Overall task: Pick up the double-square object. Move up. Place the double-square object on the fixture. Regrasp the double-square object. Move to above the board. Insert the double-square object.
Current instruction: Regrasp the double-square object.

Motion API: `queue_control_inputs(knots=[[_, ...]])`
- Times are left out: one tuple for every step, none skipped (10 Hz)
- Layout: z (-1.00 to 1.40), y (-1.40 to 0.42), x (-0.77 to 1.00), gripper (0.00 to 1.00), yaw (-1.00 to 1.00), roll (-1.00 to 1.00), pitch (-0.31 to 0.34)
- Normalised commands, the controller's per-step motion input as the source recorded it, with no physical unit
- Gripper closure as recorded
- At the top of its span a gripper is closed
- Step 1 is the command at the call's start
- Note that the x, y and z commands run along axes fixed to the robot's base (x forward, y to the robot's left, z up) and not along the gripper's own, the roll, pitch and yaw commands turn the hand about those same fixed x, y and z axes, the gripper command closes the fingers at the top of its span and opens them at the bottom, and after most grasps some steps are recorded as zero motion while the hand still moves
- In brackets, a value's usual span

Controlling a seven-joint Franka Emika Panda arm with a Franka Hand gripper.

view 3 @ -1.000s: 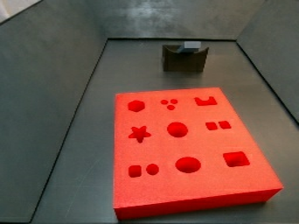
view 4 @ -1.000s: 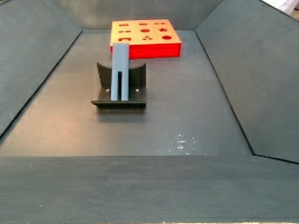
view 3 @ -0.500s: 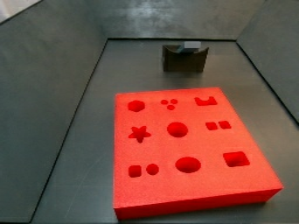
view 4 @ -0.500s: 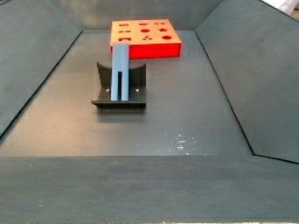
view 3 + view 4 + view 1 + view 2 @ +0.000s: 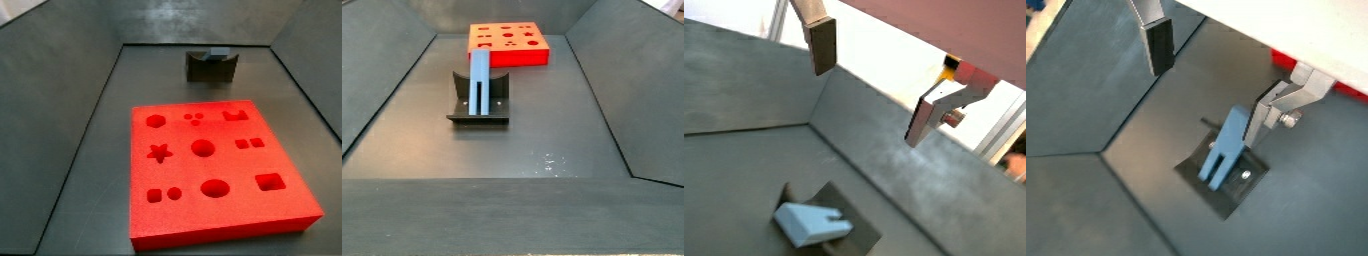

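The light-blue double-square object [image 5: 480, 85] leans at a slant in the notch of the dark fixture [image 5: 478, 113], in front of the red-orange board [image 5: 510, 58]. In a side view the fixture [image 5: 210, 68] sits beyond the board [image 5: 182, 172]. My gripper [image 5: 1213, 82] is open and empty, well above the floor; it does not show in either side view. In a wrist view the double-square object [image 5: 1229, 150] on the fixture [image 5: 1227, 192] lies below, close to one finger [image 5: 1267, 115]. It also shows in a wrist view [image 5: 811, 222], off to the side of the gripper [image 5: 875, 85].
Sloped dark grey walls [image 5: 382, 90] enclose the grey floor [image 5: 543, 150] on all sides. The board lies at one end of the enclosure and the fixture near its middle.
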Motion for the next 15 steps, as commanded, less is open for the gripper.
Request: queue_control_inputs(knots=[[0.0,-0.05,0.09,0.0,0.09,1.0,0.157],[-0.01,-0.05,0.1,0.0,0.14,0.89,0.181],[-0.01,-0.05,0.1,0.0,0.16,0.77,0.171],[-0.01,-0.05,0.1,0.0,0.18,0.52,0.144],[-0.01,-0.05,0.1,0.0,0.19,0.4,0.129],[0.0,-0.03,0.09,0.0,0.2,0.25,0.088],[0.0,-0.04,0.08,0.0,0.21,0.19,0.039],[-1.0,0.04,0.03,0.0,0.23,0.21,0.088],[-1.0,0.04,0.03,0.0,0.22,0.2,0.074],[-1.0,0.04,0.04,0.0,0.2,0.19,0.033],[-1.0,0.03,0.05,0.0,0.18,0.15,-0.017],[-1.0,0.03,0.07,0.0,0.16,0.12,-0.047],[-1.0,0.03,0.07,0.0,0.14,0.1,-0.075],[-1.0,0.03,0.08,0.0,0.11,0.09,-0.098],[-1.0,0.02,0.09,0.0,0.07,0.08,-0.115]])
